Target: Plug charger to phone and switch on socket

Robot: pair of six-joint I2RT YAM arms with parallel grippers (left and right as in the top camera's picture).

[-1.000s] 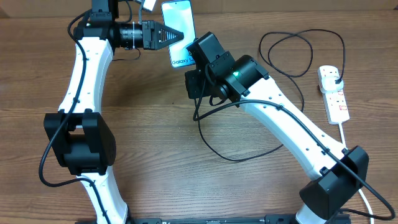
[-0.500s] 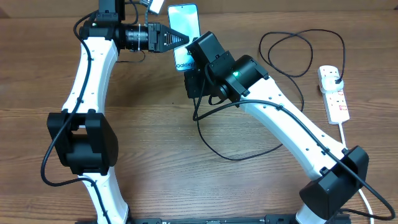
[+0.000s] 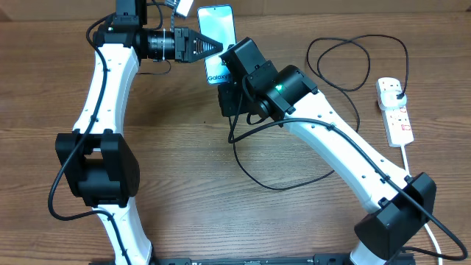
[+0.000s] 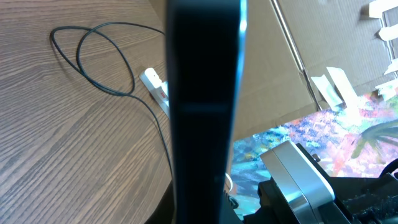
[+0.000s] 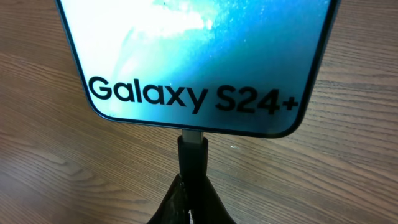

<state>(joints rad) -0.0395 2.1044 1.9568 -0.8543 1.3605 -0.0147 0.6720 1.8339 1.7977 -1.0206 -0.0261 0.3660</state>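
The worktop [image 3: 184, 184] is matt brown wood grain. The phone [image 5: 199, 56] has a glossy glass screen. The charger [image 5: 193, 155] looks matt black plastic; the socket [image 3: 398, 121], at 3 o'clock, smooth white plastic.

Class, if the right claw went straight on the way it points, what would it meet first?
The phone: the charger tip held in the right claw touches its short edge, apparently at the port.

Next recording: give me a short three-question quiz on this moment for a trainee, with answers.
1. True or false: nothing grips the phone.
2. Whose jaws hold the charger tip at the phone's bottom edge? A) left arm B) right arm
3. Fill in: the charger's black plug sits in the white ___.
Key: 1 false, the left gripper grips it; 2 B, the right gripper; 3 socket.
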